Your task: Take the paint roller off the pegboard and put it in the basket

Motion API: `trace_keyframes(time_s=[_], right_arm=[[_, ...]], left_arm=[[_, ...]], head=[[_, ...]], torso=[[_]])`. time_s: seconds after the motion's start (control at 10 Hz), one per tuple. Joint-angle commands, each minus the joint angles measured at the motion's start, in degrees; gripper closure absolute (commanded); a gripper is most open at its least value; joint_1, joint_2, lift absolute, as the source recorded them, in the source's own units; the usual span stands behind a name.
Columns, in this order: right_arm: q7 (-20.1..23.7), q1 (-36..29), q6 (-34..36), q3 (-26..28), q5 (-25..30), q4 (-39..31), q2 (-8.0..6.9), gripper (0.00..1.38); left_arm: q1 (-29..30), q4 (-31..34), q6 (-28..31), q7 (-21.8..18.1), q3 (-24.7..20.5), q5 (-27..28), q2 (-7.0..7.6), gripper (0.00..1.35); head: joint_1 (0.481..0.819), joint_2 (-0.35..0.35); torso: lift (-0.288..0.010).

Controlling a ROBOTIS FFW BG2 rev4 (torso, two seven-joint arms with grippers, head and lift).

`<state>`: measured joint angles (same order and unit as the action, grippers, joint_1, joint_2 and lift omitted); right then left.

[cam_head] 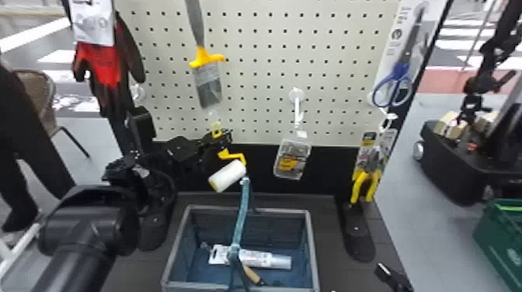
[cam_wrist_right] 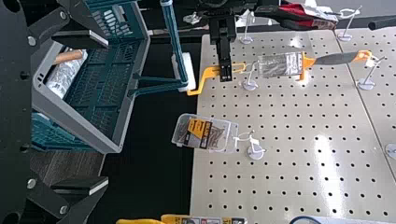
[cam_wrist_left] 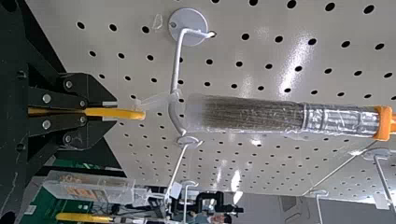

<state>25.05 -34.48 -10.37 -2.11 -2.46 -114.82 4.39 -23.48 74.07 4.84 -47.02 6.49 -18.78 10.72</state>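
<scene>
The left end effector, pinched tight on the handle of the paint roller beside the hook, should lift slightly, then draw near until the clear tag slips free, the right end effector wide open, empty.

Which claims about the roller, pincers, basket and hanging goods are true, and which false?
1. The left pincer is shut on the paint roller's yellow handle. True.
2. The basket holds a tube. True.
3. The roller lies in the basket. False: it is held outside it.
4. The paintbrush hangs bristles down. True.
5. The right pincer grips a glove. False: it is open and empty.
6. In the head view, the pliers hang left of the clear box. False: they hang right of it.
</scene>
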Motion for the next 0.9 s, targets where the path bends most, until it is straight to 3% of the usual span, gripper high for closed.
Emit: trace_keyframes(time_s=[0.0,0.6,0.8], right_arm=[[0.00,-0.01,0.00,0.00,-0.09,0.00,0.00,0.25],[-0.17,-0.50,0.26,0.09,0.00,-0.28,0.00,0.25],[-0.26,-0.87,0.44,0.26,-0.09,-0.57,0.00,0.25]], left_arm=[[0.01,0.26,-0.01,0.00,0.01,-0.21,0.00,1.22],[0.63,0.54,-0.19,-0.09,0.10,-0.47,0.00,1.22],[2.47,4.19,-0.01,0.44,-0.17,-0.21,0.00,1.22]], head=[[0.549,0.000],[0.549,0.000],[0.549,0.000]], torso=[[-0.100],[-0.100],[-0.100]])
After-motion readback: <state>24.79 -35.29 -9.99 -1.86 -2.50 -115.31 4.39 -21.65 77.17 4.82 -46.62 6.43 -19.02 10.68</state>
